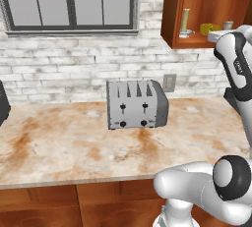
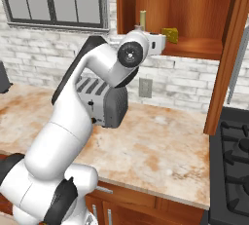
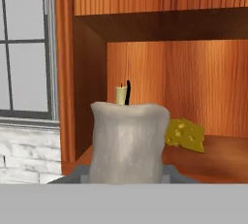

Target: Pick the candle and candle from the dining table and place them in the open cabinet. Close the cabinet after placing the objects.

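1. The open cabinet (image 1: 177, 10) hangs on the brick wall above the counter, its reddish wood interior showing a bottom shelf and a higher shelf.
2. The slim olive-yellow taper candle (image 1: 185, 20) stands upright in its small silver dish on the bottom shelf, toward the left side of the cabinet.
3. A yellow cheese wedge (image 1: 210, 28) lies on the same shelf, to the right of the taper and apart from it.
4. The stubby grey candle (image 3: 129, 141) sits right in front of the hand camera at the cabinet's mouth, its black wick upright; from the left base view it shows as a small grey cylinder (image 1: 228, 25) just right of the cheese.
5. The gripper (image 2: 163, 42) is at the shelf's front edge. Its fingers look closed around the grey candle, though the fingertips are hidden behind the wax, so the contact itself is hard to make out.
6. Whether the grey candle rests on the shelf or hangs just above it, I cannot tell.
7. A silver toaster (image 1: 137, 104) stands on the mottled stone counter (image 1: 59, 147) below, near the wall.
8. The cabinet door (image 2: 228, 58) stands swung open at the right, beside a dark stove (image 2: 233, 156).
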Tool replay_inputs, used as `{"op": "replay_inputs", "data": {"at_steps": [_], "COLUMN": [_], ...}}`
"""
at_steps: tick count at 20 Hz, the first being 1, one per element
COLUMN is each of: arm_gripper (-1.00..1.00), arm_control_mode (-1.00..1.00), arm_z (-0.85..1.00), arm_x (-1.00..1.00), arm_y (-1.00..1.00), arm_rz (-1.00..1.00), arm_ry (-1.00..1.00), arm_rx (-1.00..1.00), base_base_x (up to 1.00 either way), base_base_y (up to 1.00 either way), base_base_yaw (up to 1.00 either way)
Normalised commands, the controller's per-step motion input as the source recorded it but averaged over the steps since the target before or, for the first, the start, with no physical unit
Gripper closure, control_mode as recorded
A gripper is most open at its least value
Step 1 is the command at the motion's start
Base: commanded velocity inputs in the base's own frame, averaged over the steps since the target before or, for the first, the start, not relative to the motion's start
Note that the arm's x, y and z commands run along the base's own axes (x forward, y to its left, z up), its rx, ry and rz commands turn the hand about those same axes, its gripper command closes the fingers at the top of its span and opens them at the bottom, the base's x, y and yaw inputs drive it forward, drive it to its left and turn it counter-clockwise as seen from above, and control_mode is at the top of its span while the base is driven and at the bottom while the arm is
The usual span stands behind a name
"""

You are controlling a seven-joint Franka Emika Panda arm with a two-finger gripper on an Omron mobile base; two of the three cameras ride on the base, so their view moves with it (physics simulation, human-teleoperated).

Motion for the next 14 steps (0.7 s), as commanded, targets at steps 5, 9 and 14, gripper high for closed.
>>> {"op": "replay_inputs", "data": {"at_steps": [5, 9, 14], "arm_gripper": [1.0, 1.0, 1.0], "arm_control_mode": [-1.0, -1.0, -1.0], "arm_z": [0.0, 0.0, -0.03], "arm_x": [0.36, 0.34, 0.36], "arm_y": [-0.19, -0.21, -0.23], "arm_rz": [0.0, 0.0, 0.01], "arm_ry": [0.0, 0.0, 0.0], "arm_rx": [-0.02, 0.0, 0.0], "base_base_x": [0.0, 0.0, 0.0], "base_base_y": [0.0, 0.0, 0.0], "base_base_yaw": [0.0, 0.0, 0.0]}}
